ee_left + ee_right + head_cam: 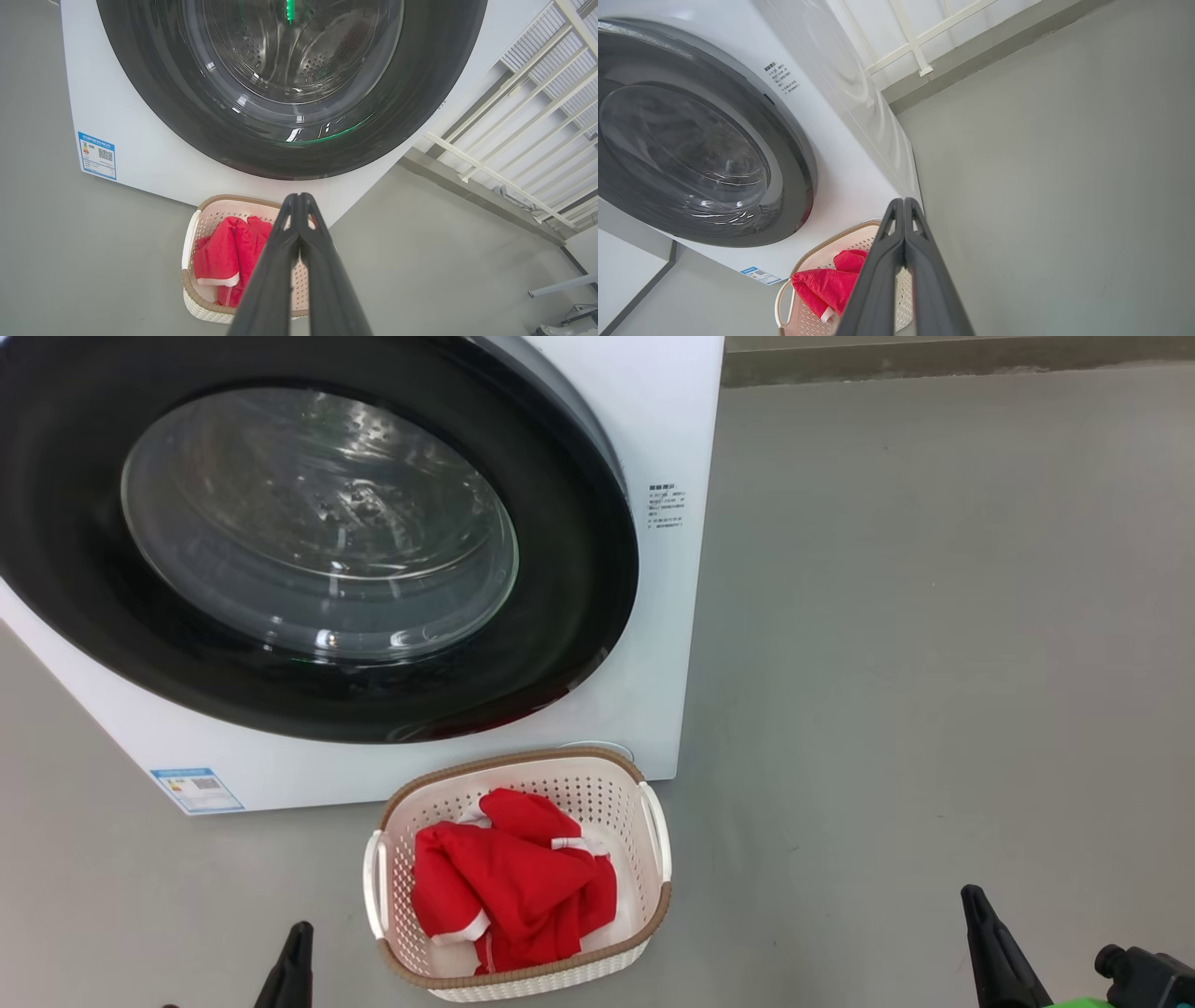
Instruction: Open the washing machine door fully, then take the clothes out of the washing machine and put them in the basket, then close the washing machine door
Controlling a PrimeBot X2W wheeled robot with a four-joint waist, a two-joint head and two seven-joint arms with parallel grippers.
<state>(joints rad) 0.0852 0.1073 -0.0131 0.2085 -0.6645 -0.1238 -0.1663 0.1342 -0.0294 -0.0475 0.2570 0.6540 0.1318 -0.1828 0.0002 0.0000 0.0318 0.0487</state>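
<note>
Currently the washing machine door point(317, 551) sits flush on the washing machine point(653, 420), upper left. The right wrist view adds the machine's side panel point(859, 93). The clothes point(509, 887) lie in the basket point(509, 761) at lower centre, its long axis running across the frame. Bare floor point(934, 663) opens rightward. Left gripper point(299, 196) and right gripper point(903, 200): fingers pressed together, empty.

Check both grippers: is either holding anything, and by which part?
Nothing is held. The left gripper and the right gripper are both shut on empty air; the clothes lie in the basket.
</note>
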